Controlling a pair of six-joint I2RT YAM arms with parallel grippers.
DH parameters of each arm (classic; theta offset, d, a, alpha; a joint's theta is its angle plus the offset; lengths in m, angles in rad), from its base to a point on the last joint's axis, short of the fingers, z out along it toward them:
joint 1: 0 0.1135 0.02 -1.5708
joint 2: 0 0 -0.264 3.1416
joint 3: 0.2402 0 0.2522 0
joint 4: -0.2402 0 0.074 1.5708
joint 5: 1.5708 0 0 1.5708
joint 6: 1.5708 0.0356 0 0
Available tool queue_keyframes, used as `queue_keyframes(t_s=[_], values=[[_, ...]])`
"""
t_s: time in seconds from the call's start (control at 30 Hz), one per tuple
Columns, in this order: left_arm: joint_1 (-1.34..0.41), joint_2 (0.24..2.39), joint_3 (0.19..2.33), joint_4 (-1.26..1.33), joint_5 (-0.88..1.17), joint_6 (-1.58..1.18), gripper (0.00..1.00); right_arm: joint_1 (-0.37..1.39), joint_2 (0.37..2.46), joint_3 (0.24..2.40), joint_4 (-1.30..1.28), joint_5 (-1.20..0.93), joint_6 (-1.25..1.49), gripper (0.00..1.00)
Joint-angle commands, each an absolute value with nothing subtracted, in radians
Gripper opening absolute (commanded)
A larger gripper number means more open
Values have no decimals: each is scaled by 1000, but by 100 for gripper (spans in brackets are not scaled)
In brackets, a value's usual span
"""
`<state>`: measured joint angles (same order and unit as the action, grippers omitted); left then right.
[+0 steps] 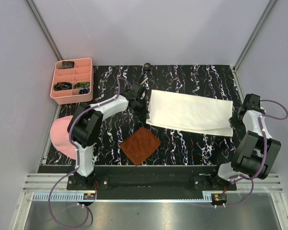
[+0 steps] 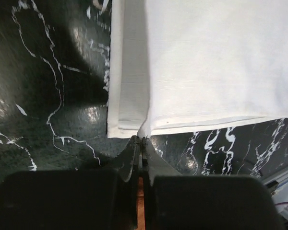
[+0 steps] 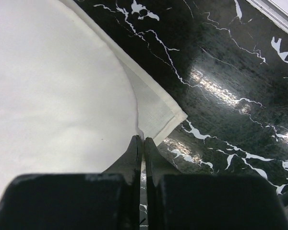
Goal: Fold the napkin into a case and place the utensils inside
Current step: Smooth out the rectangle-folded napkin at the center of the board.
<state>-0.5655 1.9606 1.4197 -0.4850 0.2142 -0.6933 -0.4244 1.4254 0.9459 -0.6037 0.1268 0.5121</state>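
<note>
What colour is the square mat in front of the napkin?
Reddish-brown with a textured surface; the mat shows best in the top external view.

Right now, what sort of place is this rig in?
Looks like a lab test cell: plain walls box in a black marbled table, two robot arms are bolted to a rail at its near edge, and napkin, brown mat and pink tray look staged.

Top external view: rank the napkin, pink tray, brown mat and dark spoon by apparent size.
1. napkin, clearly the largest
2. pink tray
3. brown mat, somewhat smaller than the tray
4. dark spoon, tiny, at the table's far edge
</note>
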Motion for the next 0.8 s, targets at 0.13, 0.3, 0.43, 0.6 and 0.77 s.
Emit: queue_keyframes(t_s=[0.13, 0.3, 0.43, 0.6, 0.77], values=[[-577, 1962, 1362, -431, 249, -709, 0, -417, 1486, 948, -618, 204, 512, 0], [-566, 1918, 1361, -439, 252, -701, 0, -417, 1476, 963, -629, 193, 508, 0], [-563, 1873, 1387, -466, 250, -690, 0, -417, 1424, 986, -667, 238, 515, 0], [-563, 1864, 1361, -468, 288, -703, 0, -417, 1401, 962, -678, 267, 535, 0], [-563, 1848, 1309, -450, 287, -698, 0, -417, 1405, 942, -686, 317, 537, 0]])
